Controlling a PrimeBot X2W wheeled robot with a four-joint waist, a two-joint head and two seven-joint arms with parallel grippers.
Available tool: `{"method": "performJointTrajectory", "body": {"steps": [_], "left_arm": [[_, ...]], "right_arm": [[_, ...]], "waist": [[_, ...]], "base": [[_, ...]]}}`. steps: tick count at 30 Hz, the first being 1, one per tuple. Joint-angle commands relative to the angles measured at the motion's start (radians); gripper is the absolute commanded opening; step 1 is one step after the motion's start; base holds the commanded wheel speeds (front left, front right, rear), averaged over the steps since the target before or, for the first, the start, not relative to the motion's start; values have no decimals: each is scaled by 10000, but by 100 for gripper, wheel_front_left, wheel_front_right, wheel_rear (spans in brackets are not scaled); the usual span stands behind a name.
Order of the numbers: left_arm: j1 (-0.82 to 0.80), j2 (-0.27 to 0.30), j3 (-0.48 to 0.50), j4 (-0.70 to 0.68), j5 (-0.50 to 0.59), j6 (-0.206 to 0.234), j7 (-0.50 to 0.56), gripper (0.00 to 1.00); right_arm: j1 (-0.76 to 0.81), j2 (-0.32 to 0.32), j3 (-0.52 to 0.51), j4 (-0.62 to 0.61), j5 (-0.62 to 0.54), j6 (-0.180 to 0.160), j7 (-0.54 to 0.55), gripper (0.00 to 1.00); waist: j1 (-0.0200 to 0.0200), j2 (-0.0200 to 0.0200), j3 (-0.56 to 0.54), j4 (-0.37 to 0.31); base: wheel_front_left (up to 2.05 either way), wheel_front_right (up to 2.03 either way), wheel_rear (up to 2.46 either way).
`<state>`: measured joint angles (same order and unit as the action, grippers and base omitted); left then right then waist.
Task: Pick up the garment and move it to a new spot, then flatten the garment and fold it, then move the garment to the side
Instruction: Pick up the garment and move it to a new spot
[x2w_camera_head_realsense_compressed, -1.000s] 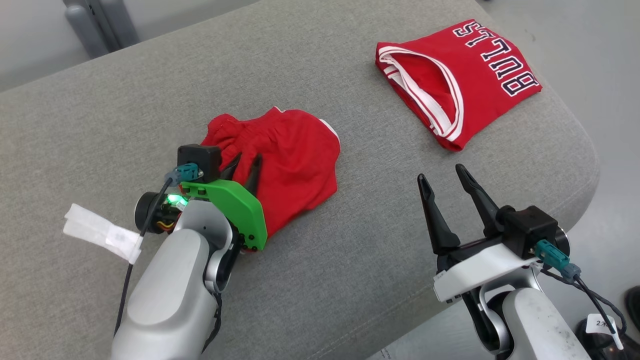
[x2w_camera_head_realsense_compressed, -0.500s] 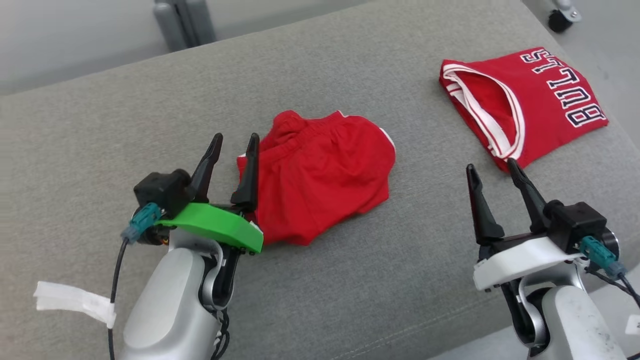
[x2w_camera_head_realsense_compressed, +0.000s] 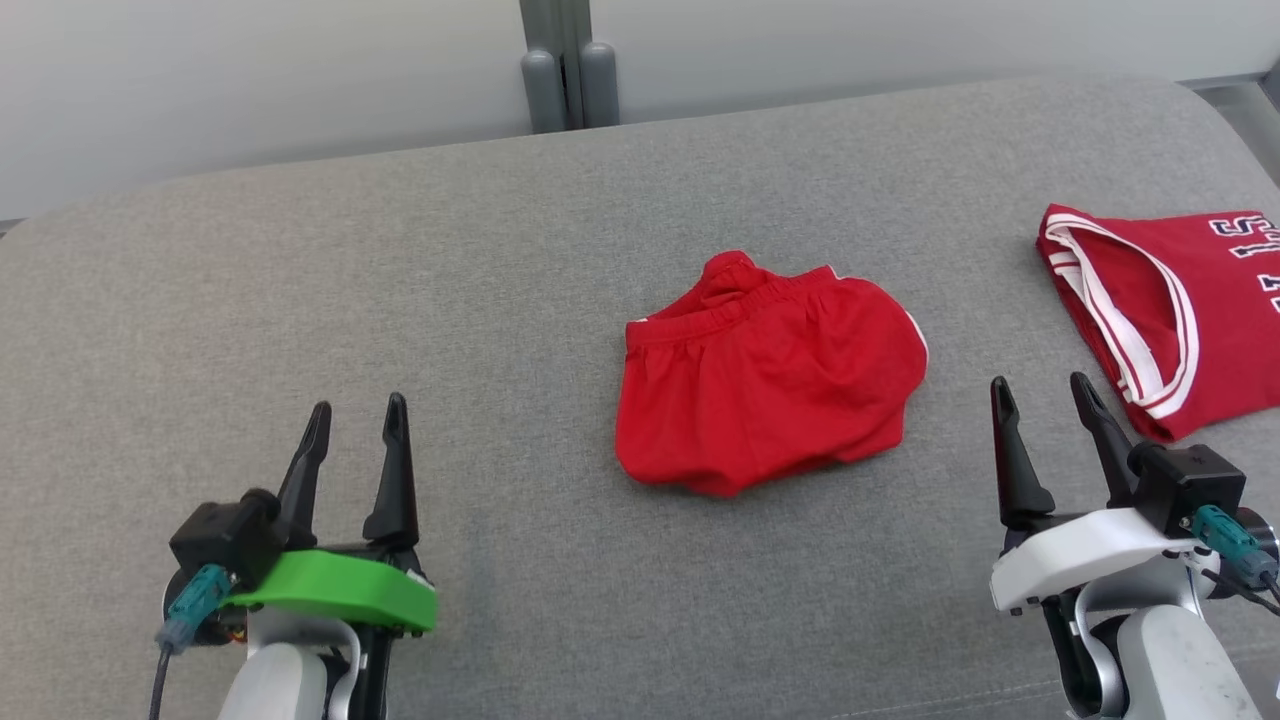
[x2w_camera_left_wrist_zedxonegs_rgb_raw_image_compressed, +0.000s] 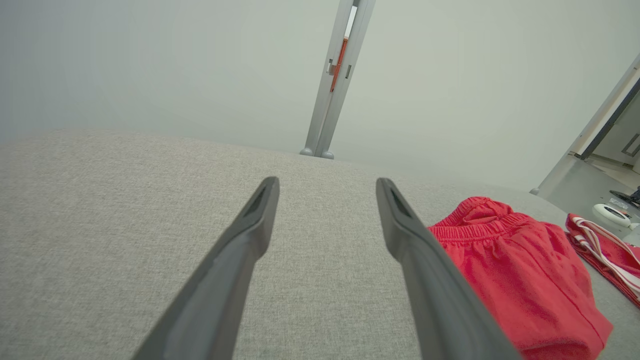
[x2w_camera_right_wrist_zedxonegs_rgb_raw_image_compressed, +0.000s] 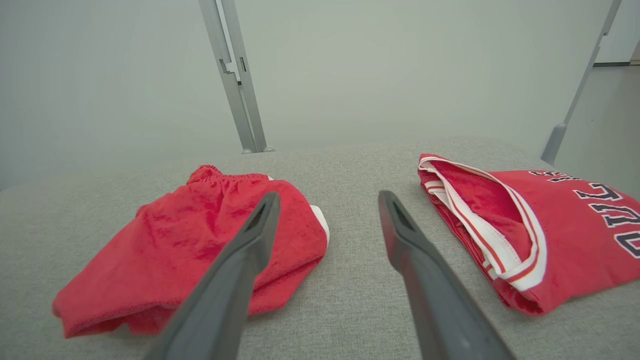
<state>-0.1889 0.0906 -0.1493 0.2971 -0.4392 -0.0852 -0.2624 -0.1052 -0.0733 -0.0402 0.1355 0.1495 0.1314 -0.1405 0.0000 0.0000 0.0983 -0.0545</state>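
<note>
Fingers (x2w_camera_head_realsense_compressed: 393, 470) wide, off shorts (x2w_camera_head_realsense_compressed: 765, 385) (cushion (x2w_camera_head_realsense_compressed: 520, 420) between)

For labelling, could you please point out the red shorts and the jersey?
red shorts (x2w_camera_head_realsense_compressed: 765, 385): head view, centre of the fabric.
jersey (x2w_camera_head_realsense_compressed: 1235, 350): head view, red panel beside the striped trim.

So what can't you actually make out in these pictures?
Red jersey with white trim: head view, right edge cuts off its lettering.
Folded red cloth shorts: top layer hides whatever lies beneath; in left wrist view a dark finger covers one side.
White floor object: left wrist view, too small.
</note>
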Motion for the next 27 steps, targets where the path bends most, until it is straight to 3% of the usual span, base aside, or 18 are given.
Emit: {"method": "performJointTrajectory", "body": {"steps": [1, 12, 27], "left_arm": [[318, 24, 141, -97, 146, -57, -24, 100], [1284, -163, 998, -553, 1064, -294, -26, 100], [1190, -345, 1064, -237, 1279, -414, -27, 100]], "right_arm": [[187, 13, -41, 135, 51, -13, -80, 100], [300, 66, -104, 655, -29, -13, -290, 100], [201, 132, 33, 706, -36, -13, -355, 100]], "waist": [[0, 0, -354, 360], [0, 0, -496, 462], [0, 0, -422, 477]], "base": [[0, 0, 0], [0, 0, 0], [0, 0, 0]]}}
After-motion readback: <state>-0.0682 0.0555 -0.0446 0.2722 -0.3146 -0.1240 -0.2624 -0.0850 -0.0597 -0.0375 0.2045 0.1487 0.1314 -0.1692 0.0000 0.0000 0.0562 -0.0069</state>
